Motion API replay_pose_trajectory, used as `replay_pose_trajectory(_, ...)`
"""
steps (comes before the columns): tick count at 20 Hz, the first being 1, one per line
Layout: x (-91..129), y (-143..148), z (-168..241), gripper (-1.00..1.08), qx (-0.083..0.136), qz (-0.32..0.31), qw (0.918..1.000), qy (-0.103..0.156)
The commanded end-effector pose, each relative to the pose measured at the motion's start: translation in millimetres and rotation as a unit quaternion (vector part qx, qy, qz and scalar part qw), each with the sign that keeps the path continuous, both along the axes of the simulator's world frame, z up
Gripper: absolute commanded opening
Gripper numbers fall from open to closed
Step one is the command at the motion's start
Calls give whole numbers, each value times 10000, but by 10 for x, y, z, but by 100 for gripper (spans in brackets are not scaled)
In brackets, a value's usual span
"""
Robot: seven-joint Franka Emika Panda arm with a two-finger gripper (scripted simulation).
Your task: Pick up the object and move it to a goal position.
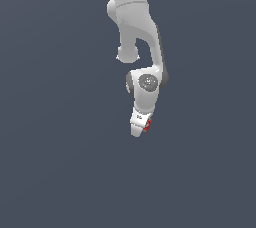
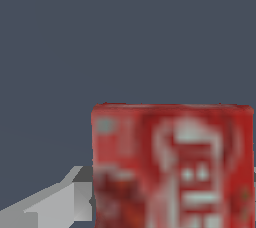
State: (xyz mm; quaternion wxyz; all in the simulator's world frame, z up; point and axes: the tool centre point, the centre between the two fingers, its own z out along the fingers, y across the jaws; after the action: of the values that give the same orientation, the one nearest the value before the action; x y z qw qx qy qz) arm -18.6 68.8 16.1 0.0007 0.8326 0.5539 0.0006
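Item: flat red rectangular box with white lettering (image 2: 172, 167), lodged between the fingers of the white gripper (image 1: 142, 128), close under the wrist. Gripper closed on the box; one grey finger (image 2: 55, 202) showed beside it.

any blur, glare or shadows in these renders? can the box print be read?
Exterior view: flat even light, no glare, no cast shadows on the backdrop; the red box is a tiny sliver beside the gripper. Wrist view: the box fills the lower frame, coarse and blurry, white lettering unreadable; one grey finger shows alongside it.
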Motion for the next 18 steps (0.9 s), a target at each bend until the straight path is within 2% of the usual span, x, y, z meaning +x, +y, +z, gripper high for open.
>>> replay_pose_trajectory(1, -2, 6, 0, -100, 1, 4, 10000, 1)
replay_pose_trajectory(7, -61, 157, 80, -100, 1, 4, 10000, 1)
replay_pose_trajectory(18, -339, 932, 479, -100, -2, 3, 10000, 7)
